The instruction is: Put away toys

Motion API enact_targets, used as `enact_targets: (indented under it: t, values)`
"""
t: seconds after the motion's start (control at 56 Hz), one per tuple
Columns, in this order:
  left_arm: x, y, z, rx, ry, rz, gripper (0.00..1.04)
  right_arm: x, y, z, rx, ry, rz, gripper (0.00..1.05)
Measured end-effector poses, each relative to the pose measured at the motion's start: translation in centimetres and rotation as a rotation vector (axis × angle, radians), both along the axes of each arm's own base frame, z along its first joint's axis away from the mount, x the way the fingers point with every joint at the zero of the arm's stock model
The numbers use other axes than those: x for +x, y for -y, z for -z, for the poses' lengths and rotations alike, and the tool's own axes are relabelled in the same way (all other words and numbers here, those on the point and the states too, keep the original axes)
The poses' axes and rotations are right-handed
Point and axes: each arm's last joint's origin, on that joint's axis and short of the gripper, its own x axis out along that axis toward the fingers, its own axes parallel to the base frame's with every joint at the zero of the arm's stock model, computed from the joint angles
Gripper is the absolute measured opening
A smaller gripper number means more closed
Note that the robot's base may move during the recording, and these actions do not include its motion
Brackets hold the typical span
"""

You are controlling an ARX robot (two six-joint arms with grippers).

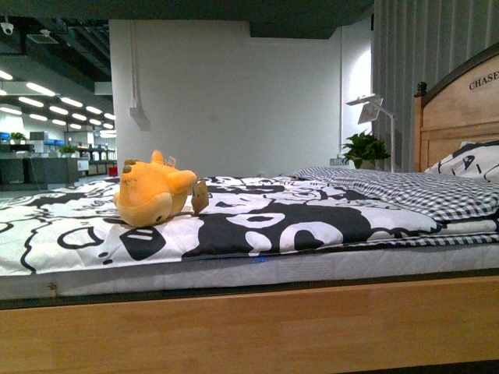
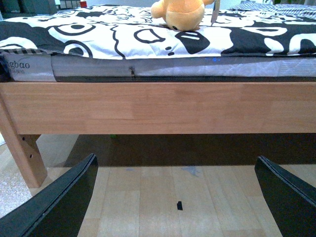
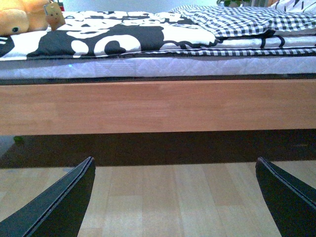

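An orange-yellow plush toy (image 1: pixel 153 192) lies on the black-and-white patterned bedspread (image 1: pixel 257 222), left of the bed's middle, with a paper tag hanging at its side. The left wrist view shows the toy (image 2: pixel 180 12) near the front edge of the mattress, and the right wrist view catches part of the toy (image 3: pixel 22 17) at a corner. My left gripper (image 2: pixel 175 165) is open and low, over the wooden floor in front of the bed frame. My right gripper (image 3: pixel 175 165) is open too, also down near the floor. Neither arm appears in the front view.
The wooden side rail (image 1: pixel 249 327) of the bed runs across in front of both grippers. A checked blanket (image 1: pixel 405 191) and a pillow (image 1: pixel 472 162) lie toward the headboard (image 1: pixel 460 109). A bed leg (image 2: pixel 22 153) stands by the left gripper. A small dark scrap (image 2: pixel 179 205) lies on the floor.
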Motion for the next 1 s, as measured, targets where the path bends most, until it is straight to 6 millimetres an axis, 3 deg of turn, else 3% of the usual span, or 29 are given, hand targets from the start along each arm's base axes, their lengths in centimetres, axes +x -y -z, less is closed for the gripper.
enact_targets:
  t: [1.001]
  values:
    - [0.0, 0.0, 0.0, 0.0, 0.0, 0.0, 0.98, 0.0, 0.0, 0.0, 0.0, 0.0, 0.0, 0.98]
